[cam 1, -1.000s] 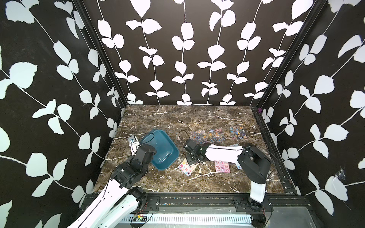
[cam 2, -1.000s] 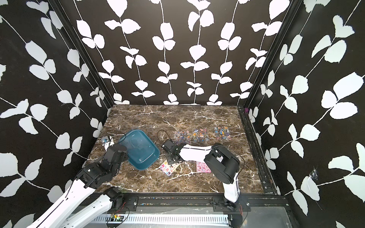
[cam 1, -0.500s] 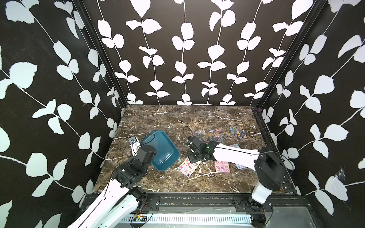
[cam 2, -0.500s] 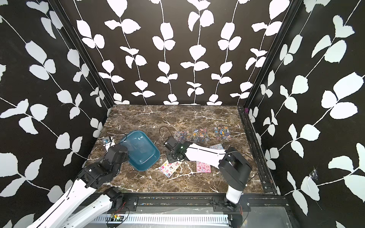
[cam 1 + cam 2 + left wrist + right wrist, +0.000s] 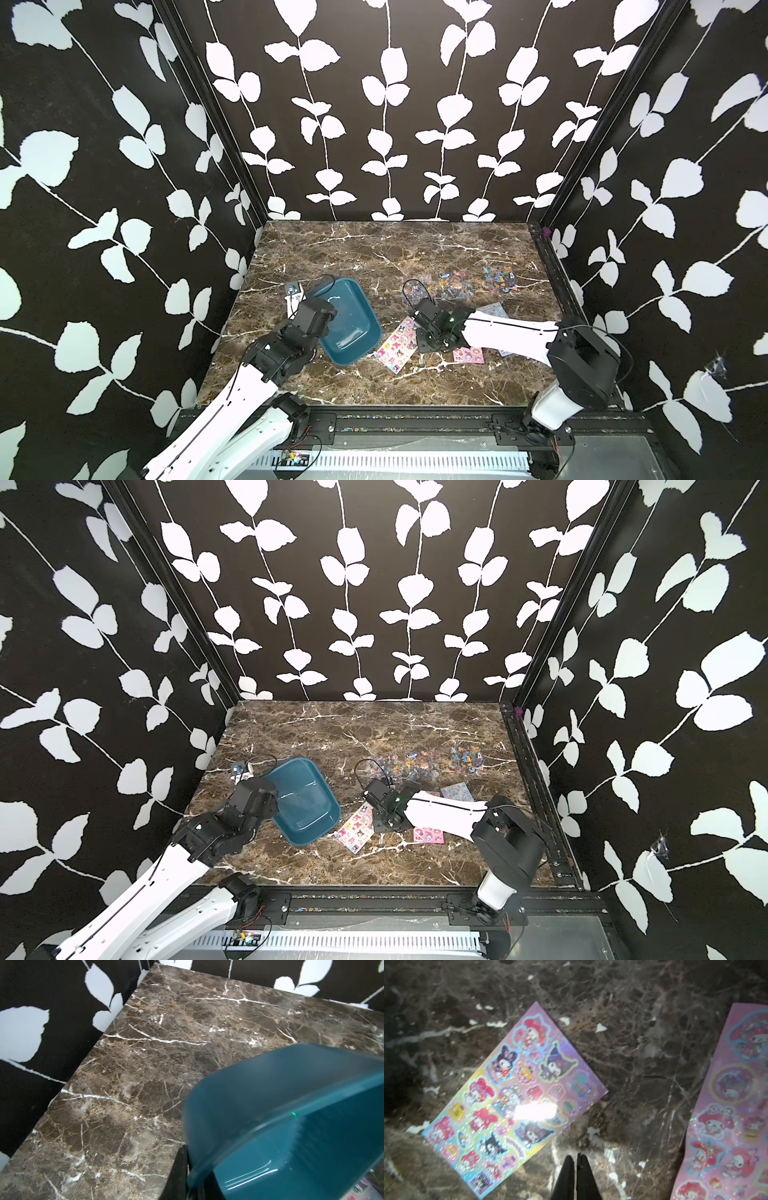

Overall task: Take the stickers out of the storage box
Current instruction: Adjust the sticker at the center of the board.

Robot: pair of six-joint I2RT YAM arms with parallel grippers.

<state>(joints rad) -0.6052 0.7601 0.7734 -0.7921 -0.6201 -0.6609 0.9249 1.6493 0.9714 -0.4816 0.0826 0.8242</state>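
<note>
Since the earlier frame my right arm has stretched out and its elbow has swung away toward the side wall. The pink sheet [image 5: 517, 1095] and the storage box [image 5: 349, 328] sit about where they were.

Findings:
- Right claw [image 5: 576, 1157]: fingers together, nothing between them, pointing down at bare marble [image 5: 633, 1064]. I cannot tell whether they touch it.
- Left claw [image 5: 188, 1178]: clamped on the storage box rim, holding the box tilted, with its far side toward the right claw.
- Stickers: the pink sheet lies flat just beside the right claw, on the box side. A second pink sheet [image 5: 733, 1115] lies on the claw's other side. The light-blue sheet [image 5: 494, 309] and three clear sheets [image 5: 457, 282] lie beyond the claw, toward the back wall.
- Box interior: no sheet shows in both top views.

Assessment: removal appears complete and the step in hand looks like the close-out. The next move calls for my left claw to lower the box level and let go. My right claw should lift clear without dragging the nearby sheet.
</note>
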